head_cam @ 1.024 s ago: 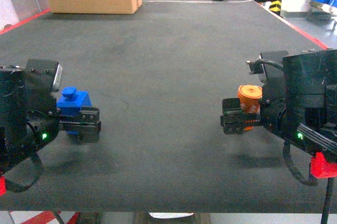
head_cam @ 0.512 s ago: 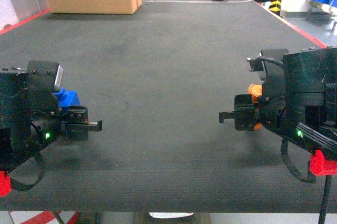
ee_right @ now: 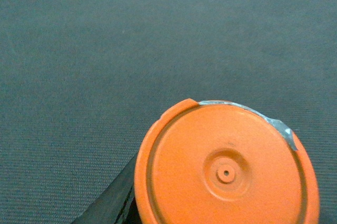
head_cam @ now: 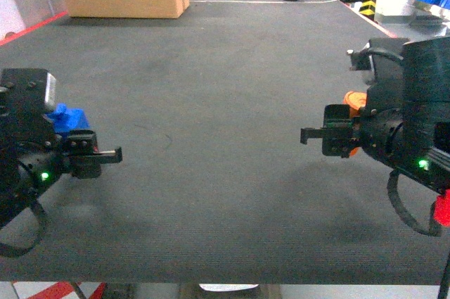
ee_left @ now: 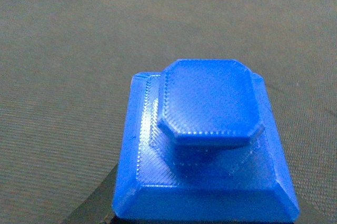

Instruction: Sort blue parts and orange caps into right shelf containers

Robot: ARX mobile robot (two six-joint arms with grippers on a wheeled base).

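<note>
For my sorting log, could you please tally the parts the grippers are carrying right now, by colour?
Blue part: 1, at the left gripper
Orange cap: 1, at the right gripper
Total: 2

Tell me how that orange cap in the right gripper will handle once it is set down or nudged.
The orange cap looks like rigid plastic, so probably stiff and light. Its round outline suggests it may roll if it lands on its side; on its flat face it should sit steady. A scrap of tape at its rim may snag slightly.
</note>
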